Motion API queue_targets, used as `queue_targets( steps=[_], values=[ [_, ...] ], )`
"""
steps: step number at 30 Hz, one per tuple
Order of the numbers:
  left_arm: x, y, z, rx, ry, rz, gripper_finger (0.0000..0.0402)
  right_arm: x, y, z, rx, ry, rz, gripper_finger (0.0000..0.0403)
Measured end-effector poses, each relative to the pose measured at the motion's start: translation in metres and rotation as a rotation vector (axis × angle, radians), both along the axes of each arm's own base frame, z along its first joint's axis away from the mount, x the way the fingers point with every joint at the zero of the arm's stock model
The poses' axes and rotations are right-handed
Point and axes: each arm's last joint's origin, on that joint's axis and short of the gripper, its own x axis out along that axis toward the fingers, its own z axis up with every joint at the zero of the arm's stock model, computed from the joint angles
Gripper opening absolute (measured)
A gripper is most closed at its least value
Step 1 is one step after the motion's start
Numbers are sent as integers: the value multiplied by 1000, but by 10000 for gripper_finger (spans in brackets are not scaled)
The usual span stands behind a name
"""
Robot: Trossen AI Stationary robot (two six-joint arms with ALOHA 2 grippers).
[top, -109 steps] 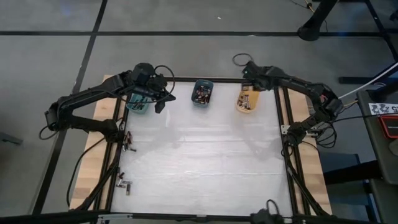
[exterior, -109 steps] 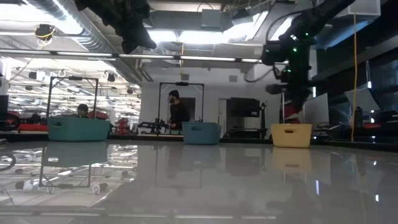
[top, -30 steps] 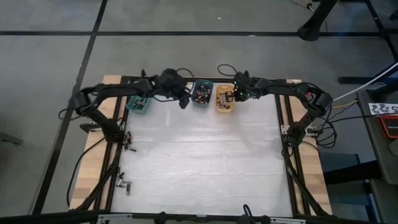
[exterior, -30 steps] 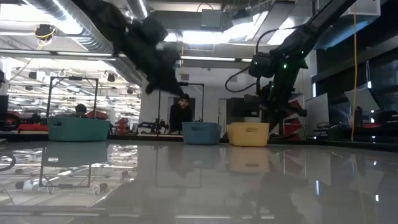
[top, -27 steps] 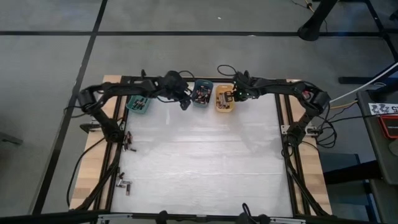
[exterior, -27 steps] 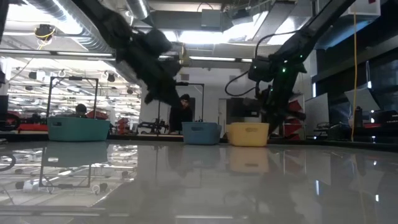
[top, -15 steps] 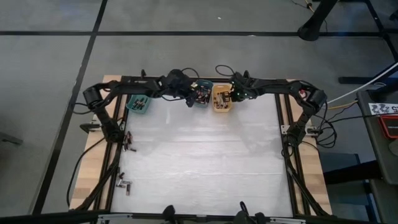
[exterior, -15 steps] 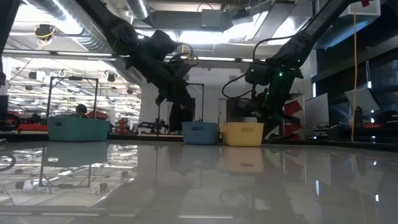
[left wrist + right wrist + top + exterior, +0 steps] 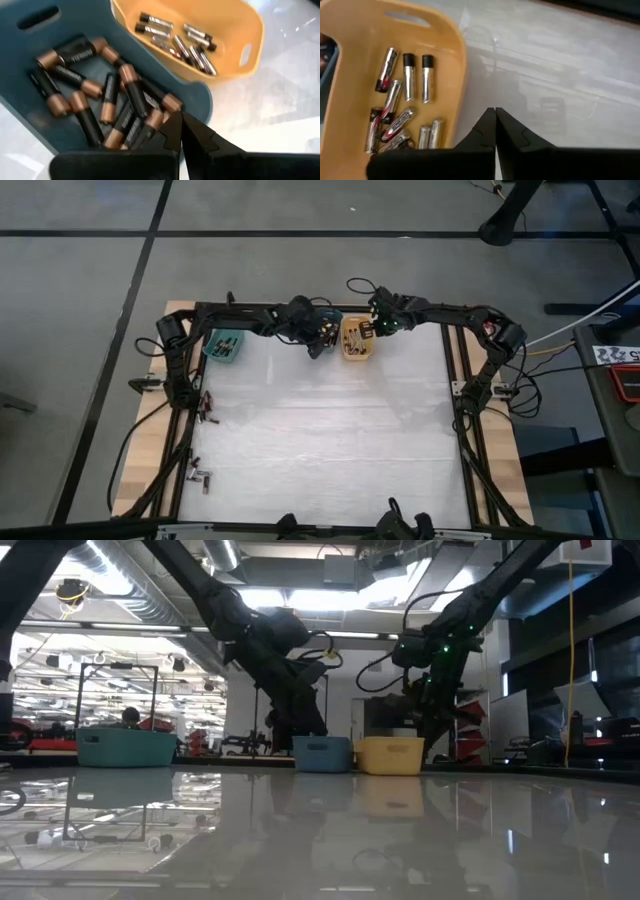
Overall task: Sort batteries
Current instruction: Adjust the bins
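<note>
Three small bins stand in a row at the table's far edge: teal (image 9: 223, 346), blue (image 9: 322, 754) and orange (image 9: 356, 340). The blue bin (image 9: 30, 95) holds several black batteries with copper ends (image 9: 127, 92). In the orange bin (image 9: 355, 100) lie slimmer silver batteries (image 9: 409, 75). It stands close against the blue one. My left gripper (image 9: 179, 120) is shut and slants down over the blue bin's near corner beside the orange bin. My right gripper (image 9: 495, 112) is also shut, low beside the orange bin's right wall. My left gripper's shut tips hang just over the batteries at the blue bin's near corner (image 9: 197, 95); I cannot tell whether they touch. My right gripper points down along the orange bin's right wall (image 9: 460, 95); I cannot tell whether a finger's outer side touches it.
Loose small parts lie on the tabletop just inside the left rail (image 9: 206, 408) and nearer the front (image 9: 200, 477). A black frame (image 9: 455, 380) borders the white tabletop (image 9: 320, 440), which stretches otherwise bare toward the near edge.
My left gripper has come down and toward the table's right, from between the teal and blue bins to the blue bin's near corner. My right gripper has shifted slightly left. The orange bin has slid left along the table up to the blue bin.
</note>
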Motion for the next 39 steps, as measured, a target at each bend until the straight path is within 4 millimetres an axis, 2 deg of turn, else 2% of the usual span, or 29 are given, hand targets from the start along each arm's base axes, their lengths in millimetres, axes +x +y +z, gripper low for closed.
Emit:
queue_targets(
  steps=[21, 29, 39],
  values=[
    [7, -18, -2, -92, 17, 50, 1, 12, -12, 33, -97, -13, 131, 0],
    [15, -34, -2, -111, 13, 62, 1, 11, -16, 38, -124, 0, 169, 0],
    [20, -40, 1, -120, -21, 80, 1, 6, -22, 38, -125, 8, 192, 0]
  ],
)
